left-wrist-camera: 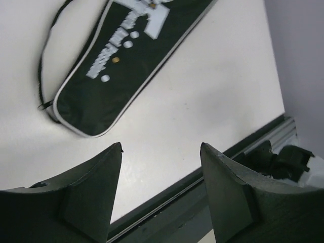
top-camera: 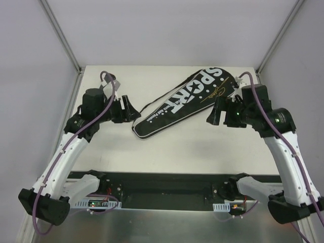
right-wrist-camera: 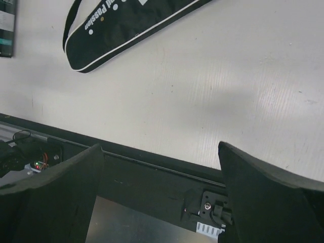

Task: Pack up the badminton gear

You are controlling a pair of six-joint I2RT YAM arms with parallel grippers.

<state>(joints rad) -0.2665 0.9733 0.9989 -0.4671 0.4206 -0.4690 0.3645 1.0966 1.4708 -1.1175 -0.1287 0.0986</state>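
Observation:
A long black bag (top-camera: 182, 101) lettered SPORT in white lies flat and diagonal on the white table (top-camera: 167, 149), wide end far right, narrow end near left. Its narrow end and thin strap show in the left wrist view (left-wrist-camera: 116, 61) and the right wrist view (right-wrist-camera: 116, 25). My left gripper (top-camera: 130, 111) hovers just left of the narrow end, jaws open and empty (left-wrist-camera: 161, 147). My right gripper (top-camera: 213, 112) hangs beside the wide end's near edge, open wide with nothing between its fingers (right-wrist-camera: 159, 147). One other piece of gear, likely a shuttlecock tube, shows in part.
A black base rail (top-camera: 162, 183) runs along the table's near edge with both arm bases on it. Grey walls and metal frame posts (top-camera: 61, 33) close in the left, right and far sides. A dark labelled object (right-wrist-camera: 6, 25) sits at the right wrist view's left edge.

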